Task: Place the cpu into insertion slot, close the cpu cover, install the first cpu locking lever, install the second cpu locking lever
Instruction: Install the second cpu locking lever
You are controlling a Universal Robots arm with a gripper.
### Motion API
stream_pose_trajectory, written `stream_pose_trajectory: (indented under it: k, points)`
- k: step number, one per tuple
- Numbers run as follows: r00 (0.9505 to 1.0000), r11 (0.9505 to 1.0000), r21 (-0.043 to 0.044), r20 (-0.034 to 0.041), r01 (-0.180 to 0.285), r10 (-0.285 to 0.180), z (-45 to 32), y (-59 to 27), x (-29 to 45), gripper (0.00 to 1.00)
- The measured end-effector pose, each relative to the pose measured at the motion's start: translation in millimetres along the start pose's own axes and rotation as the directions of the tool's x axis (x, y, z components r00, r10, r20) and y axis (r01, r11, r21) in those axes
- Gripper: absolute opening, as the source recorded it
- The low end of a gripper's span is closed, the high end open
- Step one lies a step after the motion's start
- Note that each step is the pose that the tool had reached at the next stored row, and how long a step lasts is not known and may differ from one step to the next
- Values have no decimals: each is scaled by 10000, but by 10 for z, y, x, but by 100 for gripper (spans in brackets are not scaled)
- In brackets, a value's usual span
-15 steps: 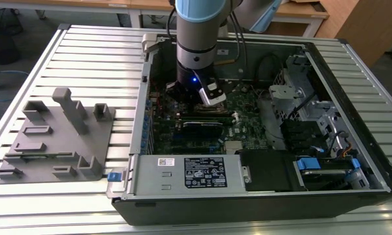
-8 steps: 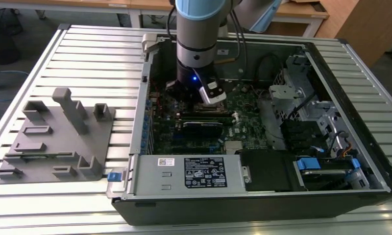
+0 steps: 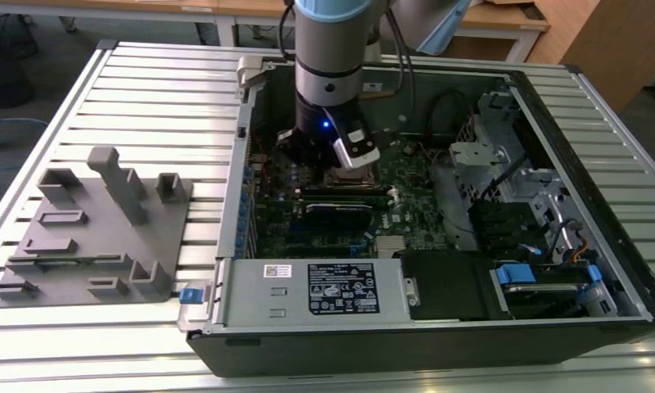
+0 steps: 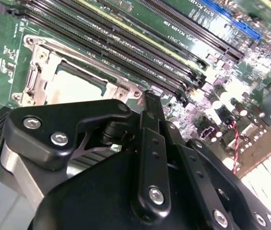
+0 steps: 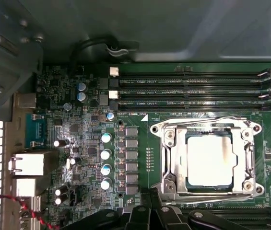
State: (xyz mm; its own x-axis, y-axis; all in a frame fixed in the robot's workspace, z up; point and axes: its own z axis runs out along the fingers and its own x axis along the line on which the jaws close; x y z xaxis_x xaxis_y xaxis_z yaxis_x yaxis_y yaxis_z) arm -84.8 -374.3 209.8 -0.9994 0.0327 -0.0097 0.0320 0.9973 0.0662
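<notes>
We see the cpu (image 5: 208, 160) seated in the insertion slot (image 5: 173, 165), framed by the cpu cover (image 5: 206, 128); memory slots (image 5: 193, 88) run just beside one edge. The arm (image 3: 327, 49) stands upright inside the computer case (image 3: 437, 344), its gripper (image 4: 147, 103) just beside the socket, fingers pressed together, holding nothing.
</notes>
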Motion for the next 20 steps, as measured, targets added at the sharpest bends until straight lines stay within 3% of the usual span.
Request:
stream_pose_trajectory:
  k: [7,14,20]
  points:
    - [10000,10000,0,-1,0,0,-141,9,-1,11]
    - [10000,10000,1,-1,1,-1,-145,10,-12,11]
    - [10000,10000,0,-3,-2,2,-140,16,-199,11]
